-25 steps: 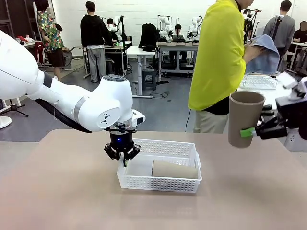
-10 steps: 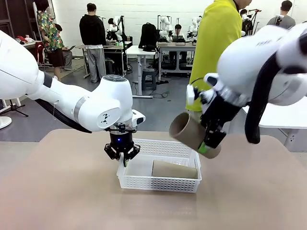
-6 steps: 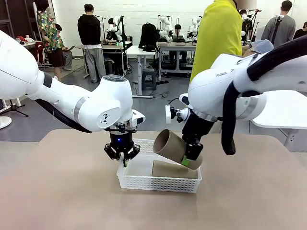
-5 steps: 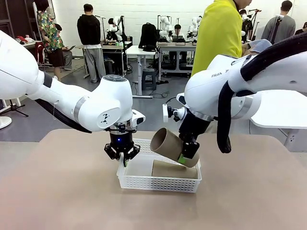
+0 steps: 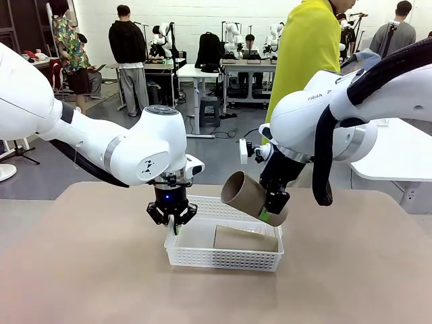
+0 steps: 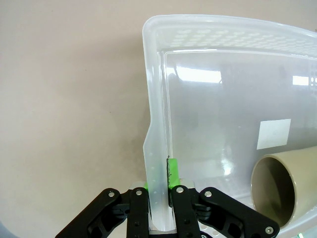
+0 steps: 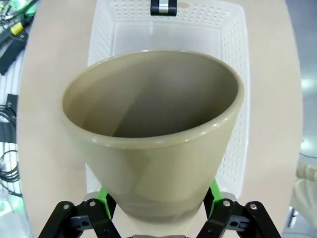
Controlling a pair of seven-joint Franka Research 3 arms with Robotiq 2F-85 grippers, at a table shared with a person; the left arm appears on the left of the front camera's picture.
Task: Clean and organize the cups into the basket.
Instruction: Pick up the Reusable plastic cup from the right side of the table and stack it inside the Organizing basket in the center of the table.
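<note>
Robot arms tending a basket of cups

On the tan table [image 5: 81, 270], the left gripper [image 5: 173, 219] is pinching the left end wall of the shallow white perforated plastic basket [image 5: 202, 260]. A taupe-brown tapered cup [image 5: 244, 238] is lying on its side inside it. The right gripper [image 5: 273, 206] is holding a second taupe-brown cup [image 5: 244, 194] tilted above the basket, its green pads [image 7: 213, 191] clamping the cup's base.

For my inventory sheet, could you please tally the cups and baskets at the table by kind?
White basket: 1
Taupe cups: 2 (a lying cup in the basket, a held cup in the right tool)
Total: 3
</note>
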